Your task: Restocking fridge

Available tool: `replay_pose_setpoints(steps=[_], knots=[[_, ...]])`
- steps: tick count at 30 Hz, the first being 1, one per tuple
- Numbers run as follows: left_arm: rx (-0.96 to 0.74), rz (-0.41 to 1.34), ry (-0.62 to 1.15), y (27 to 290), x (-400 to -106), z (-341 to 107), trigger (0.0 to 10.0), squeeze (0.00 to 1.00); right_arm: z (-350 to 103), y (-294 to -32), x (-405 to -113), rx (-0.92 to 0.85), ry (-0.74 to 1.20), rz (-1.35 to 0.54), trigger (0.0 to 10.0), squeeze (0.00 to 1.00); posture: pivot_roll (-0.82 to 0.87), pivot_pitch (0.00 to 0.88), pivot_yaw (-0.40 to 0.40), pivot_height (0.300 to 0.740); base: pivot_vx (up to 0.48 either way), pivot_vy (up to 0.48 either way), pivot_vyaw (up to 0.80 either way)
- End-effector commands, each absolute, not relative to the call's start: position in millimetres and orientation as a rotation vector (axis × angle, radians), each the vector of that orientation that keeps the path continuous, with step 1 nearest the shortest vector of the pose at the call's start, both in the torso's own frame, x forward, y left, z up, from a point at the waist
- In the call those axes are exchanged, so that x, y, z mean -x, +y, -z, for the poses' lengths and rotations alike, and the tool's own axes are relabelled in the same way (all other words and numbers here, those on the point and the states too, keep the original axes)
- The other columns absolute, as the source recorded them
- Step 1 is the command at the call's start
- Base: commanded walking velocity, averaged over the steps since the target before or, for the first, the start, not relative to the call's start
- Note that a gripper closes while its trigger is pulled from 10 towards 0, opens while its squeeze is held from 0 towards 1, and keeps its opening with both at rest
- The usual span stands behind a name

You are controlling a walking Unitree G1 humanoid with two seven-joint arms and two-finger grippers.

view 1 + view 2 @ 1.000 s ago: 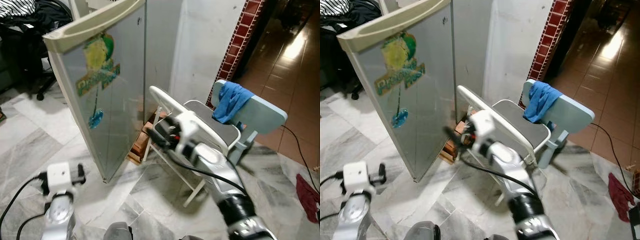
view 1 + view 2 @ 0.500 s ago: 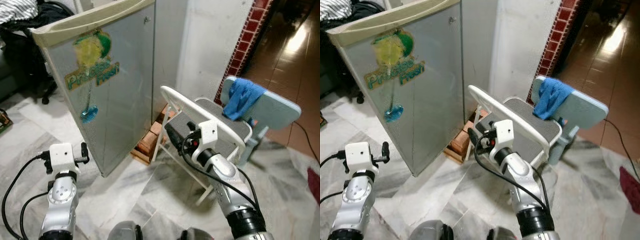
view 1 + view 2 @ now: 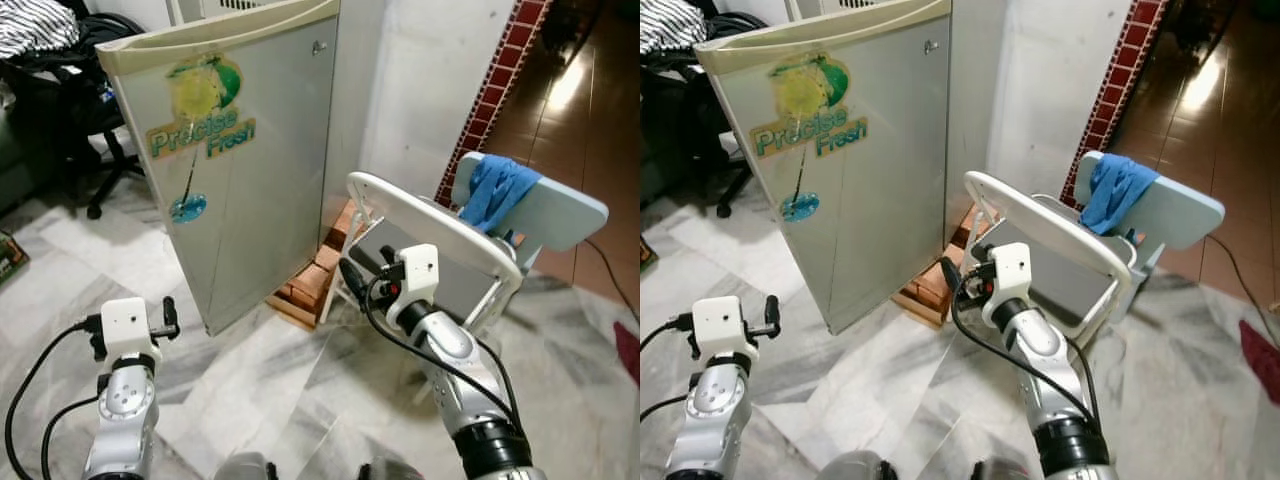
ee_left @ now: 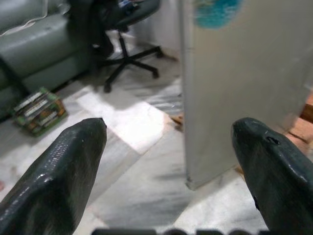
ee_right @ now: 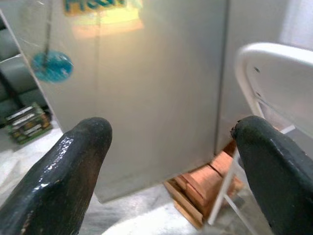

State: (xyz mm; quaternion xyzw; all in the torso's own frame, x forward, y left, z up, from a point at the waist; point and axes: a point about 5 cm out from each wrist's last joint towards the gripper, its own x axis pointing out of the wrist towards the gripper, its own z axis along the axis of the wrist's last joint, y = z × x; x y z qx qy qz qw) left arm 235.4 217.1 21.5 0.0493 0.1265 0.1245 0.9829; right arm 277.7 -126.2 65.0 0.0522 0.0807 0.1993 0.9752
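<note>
A small grey fridge (image 3: 250, 170) with a cream top and a "Precise Fresh" sticker stands ahead on the marble floor, its front face towards me. My right gripper (image 3: 358, 270) is raised in front of me, between the fridge's lower corner and a white folding chair. Its fingers (image 5: 73, 161) stand open with nothing between them, and it is pointed at the fridge front (image 5: 156, 83). My left gripper (image 3: 168, 316) is held low at the left, short of the fridge. It is open and empty too (image 4: 168, 129).
A white folding chair (image 3: 430, 215) stands right of the fridge, with a light blue chair (image 3: 560, 215) draped in a blue cloth (image 3: 495, 190) behind it. Bricks (image 3: 315, 280) lie under the fridge's corner. A black office chair (image 3: 95, 130) is at the far left. A green sofa (image 4: 34, 44) and a flat box (image 4: 39, 105) lie left.
The whole picture has shifted and steadied, so the camera moved; the fridge now looks more upright. Both arms hold much the same raised pose. Nothing was taken hold of.
</note>
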Motion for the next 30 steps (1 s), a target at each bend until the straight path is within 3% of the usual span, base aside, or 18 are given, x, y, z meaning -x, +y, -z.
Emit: replay_pose_setpoints(steps=[1, 4, 17, 30], knots=[[-0.117, -0.257, 0.234, 220.7, -236.6, -25.9, 10.0, 0.00, -66.2, -126.9, -279.0, -0.104, 0.159, -0.383, 10.0, 0.00, 0.00, 0.000, 0.018, 0.740, 0.000, 0.480, 0.00], [-0.111, -0.248, 0.224, 220.2, -237.7, -27.1, 10.0, 0.00, -64.1, -126.9, -278.3, -0.104, 0.174, -0.379, 10.0, 0.00, 0.00, 0.000, 0.018, 0.740, 0.000, 0.480, 0.00], [-0.066, -0.183, 0.147, 201.2, -257.8, -43.5, 10.0, 0.00, -66.3, -127.7, -280.4, -0.096, 0.158, -0.362, 10.0, 0.00, -0.03, 0.000, 0.036, 0.740, 0.000, 0.480, -0.72], [-0.089, -0.105, 0.067, 189.7, -271.7, -59.7, 10.0, 0.00, -64.1, -146.3, -276.9, -0.085, 0.130, -0.204, 10.0, 0.00, -0.04, 0.000, 0.051, 0.740, 0.000, 0.480, 0.00]])
